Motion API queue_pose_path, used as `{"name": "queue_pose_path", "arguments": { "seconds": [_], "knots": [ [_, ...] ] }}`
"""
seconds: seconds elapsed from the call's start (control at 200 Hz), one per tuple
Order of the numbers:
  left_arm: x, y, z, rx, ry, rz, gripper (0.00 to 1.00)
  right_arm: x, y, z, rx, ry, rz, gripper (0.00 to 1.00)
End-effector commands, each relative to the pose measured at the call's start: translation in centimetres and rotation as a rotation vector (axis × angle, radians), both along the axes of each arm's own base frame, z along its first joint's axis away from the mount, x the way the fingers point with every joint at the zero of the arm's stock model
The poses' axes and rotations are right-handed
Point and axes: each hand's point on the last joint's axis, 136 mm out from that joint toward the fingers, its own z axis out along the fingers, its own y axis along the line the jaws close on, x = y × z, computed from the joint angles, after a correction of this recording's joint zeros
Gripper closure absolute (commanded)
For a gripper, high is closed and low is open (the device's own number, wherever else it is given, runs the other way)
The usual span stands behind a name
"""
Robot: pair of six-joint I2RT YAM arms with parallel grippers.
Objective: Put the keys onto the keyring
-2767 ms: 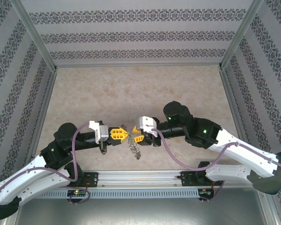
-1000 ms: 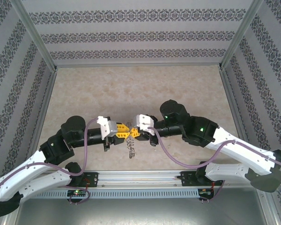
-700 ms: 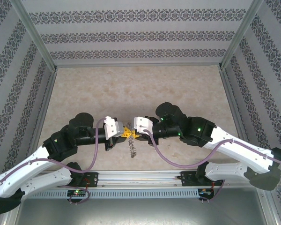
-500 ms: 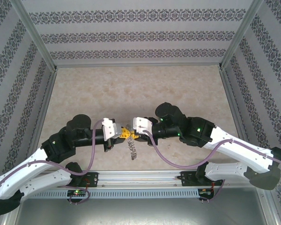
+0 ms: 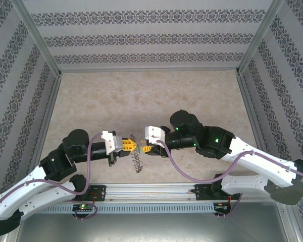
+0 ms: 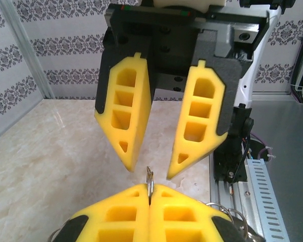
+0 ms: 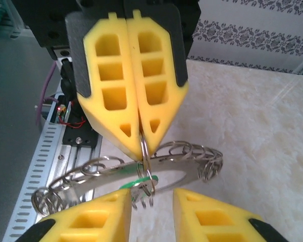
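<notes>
With left gripper (image 7: 141,142) pinched shut on the keyring (image 7: 189,151) dangling at 6 o'clock beneath it, ease the gaping right gripper (image 7: 151,195) squarely onto the green tag (image 7: 133,183), avoiding any twist.

no readable text, label, brand, number or sign appears on anything in these views.

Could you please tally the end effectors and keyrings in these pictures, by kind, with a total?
End effectors: 2, the left end effector and the right end effector
Keyring: 1
Total: 3
</notes>
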Motion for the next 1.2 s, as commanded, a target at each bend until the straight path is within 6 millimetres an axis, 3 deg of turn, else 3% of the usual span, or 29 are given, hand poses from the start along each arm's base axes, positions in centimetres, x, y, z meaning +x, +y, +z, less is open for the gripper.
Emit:
{"name": "queue_pose_path", "arguments": {
  "seconds": [0.0,0.17,0.305,0.49,0.919,1.194],
  "knots": [
    [-0.5,-0.1,2.1,-0.081,-0.039,-0.026,1.00,-0.4,0.0,0.9,0.045,0.022,0.022,0.69],
    [-0.7,-0.2,2.2,-0.086,-0.039,-0.037,1.00,-0.4,-0.1,1.2,0.064,0.032,0.027,0.66],
    [-0.9,-0.1,2.4,-0.093,-0.041,-0.044,1.00,-0.1,0.0,0.9,0.056,0.037,0.018,0.74],
    [-1.0,-0.2,2.5,-0.098,-0.039,-0.050,1.00,0.2,0.0,0.6,0.047,0.041,0.009,0.75],
    [-1.0,-0.1,2.4,-0.096,-0.039,-0.050,1.00,-0.1,0.3,0.5,0.048,0.052,0.033,0.96],
    [-1.1,0.0,2.6,-0.101,-0.043,-0.048,1.00,-0.3,0.2,0.4,0.042,0.060,0.046,1.00]
  ]
}}
